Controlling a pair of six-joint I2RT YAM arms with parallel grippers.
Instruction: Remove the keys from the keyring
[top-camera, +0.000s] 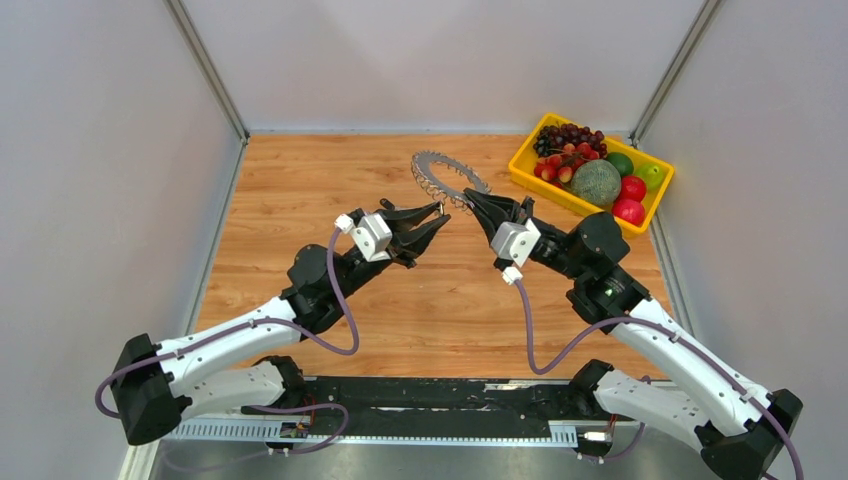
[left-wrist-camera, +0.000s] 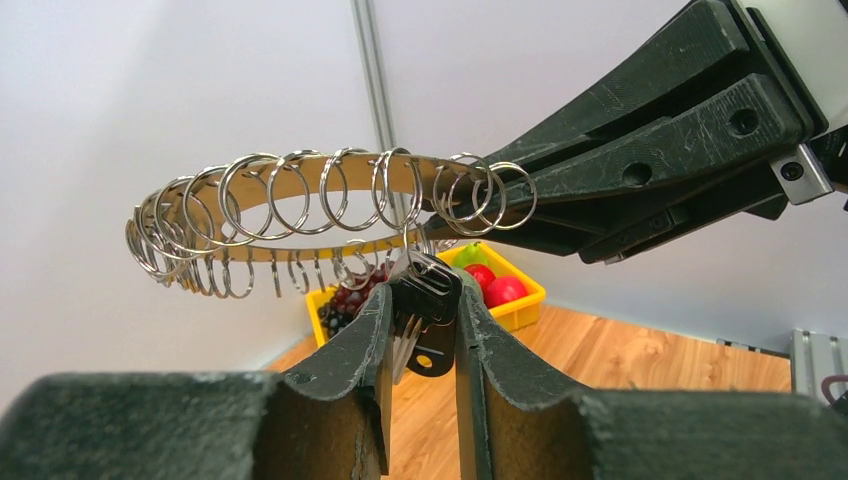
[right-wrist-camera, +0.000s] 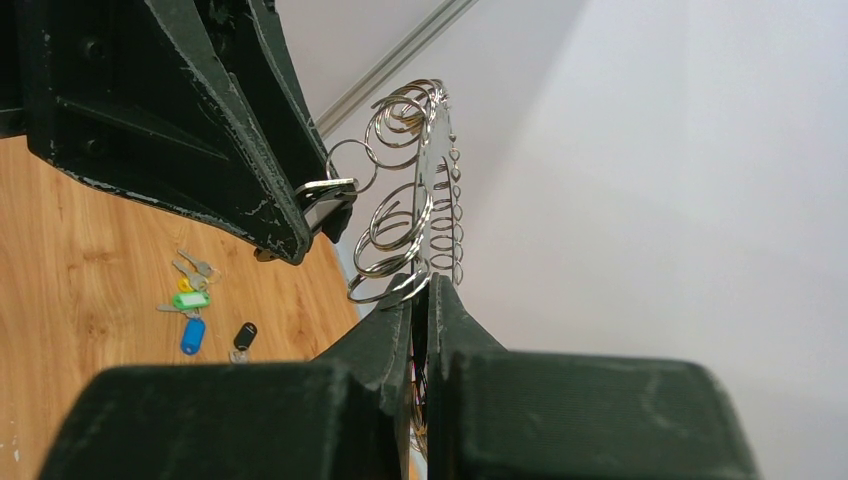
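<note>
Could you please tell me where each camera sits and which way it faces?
Top external: above and behind the bases, facing down over the wooden table; both arms, left gripper and right gripper show.
Left wrist: on the left arm, facing along its own fingers, shut on a black-headed silver key, toward the yellow fruit tray.
Right wrist: on the right arm, facing along its own fingers, shut on the large grey coil-rimmed metal keyring.
Shared: both wrist views show that keyring and the opposite gripper.
</note>
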